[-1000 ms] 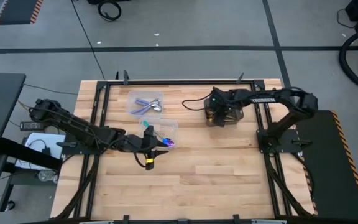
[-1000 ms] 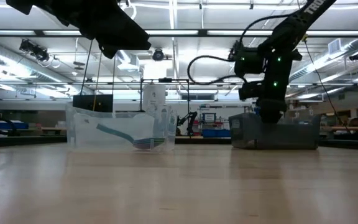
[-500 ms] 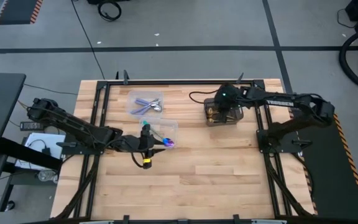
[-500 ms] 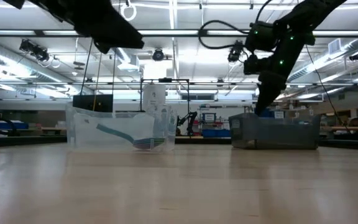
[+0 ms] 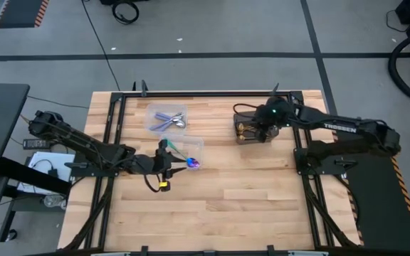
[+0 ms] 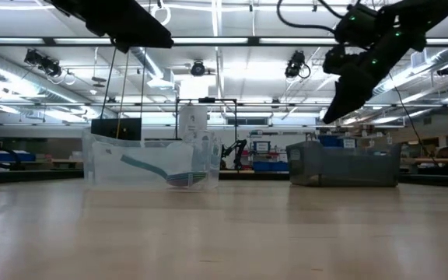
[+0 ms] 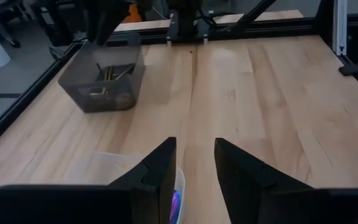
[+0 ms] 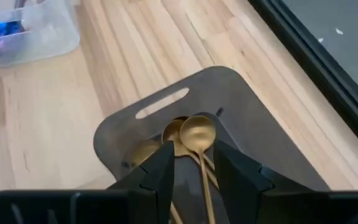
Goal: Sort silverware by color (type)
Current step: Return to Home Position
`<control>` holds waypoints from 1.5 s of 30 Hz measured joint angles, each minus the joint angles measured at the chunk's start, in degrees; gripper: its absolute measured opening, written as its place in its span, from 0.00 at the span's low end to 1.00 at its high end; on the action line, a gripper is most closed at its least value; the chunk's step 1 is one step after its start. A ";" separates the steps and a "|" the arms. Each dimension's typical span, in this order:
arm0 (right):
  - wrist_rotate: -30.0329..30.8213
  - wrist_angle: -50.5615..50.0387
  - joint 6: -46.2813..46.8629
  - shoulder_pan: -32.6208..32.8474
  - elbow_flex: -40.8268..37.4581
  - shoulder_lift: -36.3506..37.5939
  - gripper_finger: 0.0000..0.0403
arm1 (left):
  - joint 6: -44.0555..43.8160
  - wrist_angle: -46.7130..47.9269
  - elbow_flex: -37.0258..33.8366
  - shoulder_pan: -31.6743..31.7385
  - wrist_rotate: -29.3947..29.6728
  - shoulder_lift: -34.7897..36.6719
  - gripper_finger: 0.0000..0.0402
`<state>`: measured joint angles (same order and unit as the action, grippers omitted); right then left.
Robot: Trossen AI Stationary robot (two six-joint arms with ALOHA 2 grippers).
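The right pincer (image 8: 193, 152) hangs empty, fingers apart, just over the dark bin (image 8: 272, 143) holding the gold spoons (image 8: 197, 132); pulling away low could clip its wall. The left pincer (image 7: 194, 149), also apart, hovers by the clear tub (image 5: 198, 144) with a teal spoon (image 6: 142, 165) and might nudge it.

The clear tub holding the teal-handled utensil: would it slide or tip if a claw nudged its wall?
Probably slides: the clear tub looks thin-walled and light, seems to hold little besides the teal-handled utensil, and sits low and wide on the smooth wooden table. Tipping seems unlikely unless pushed at its rim. Its thin walls may flex under a pinch.
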<state>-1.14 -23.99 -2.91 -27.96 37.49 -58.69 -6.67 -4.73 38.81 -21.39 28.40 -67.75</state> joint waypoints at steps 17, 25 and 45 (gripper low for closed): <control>-7.02 24.01 11.03 1.59 -15.72 19.76 0.30 | 3.00 3.87 -8.25 0.33 2.57 20.70 0.29; -7.24 28.24 14.21 3.65 -18.11 26.40 0.30 | 1.96 3.61 -16.58 0.33 7.68 34.86 0.29; -6.19 36.81 19.29 5.83 -29.34 41.48 0.30 | 0.30 12.70 -26.29 0.33 13.30 56.81 0.29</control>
<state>-7.33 12.83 16.38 -22.13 8.15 -17.21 -6.37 7.97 12.51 -21.06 41.69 -10.94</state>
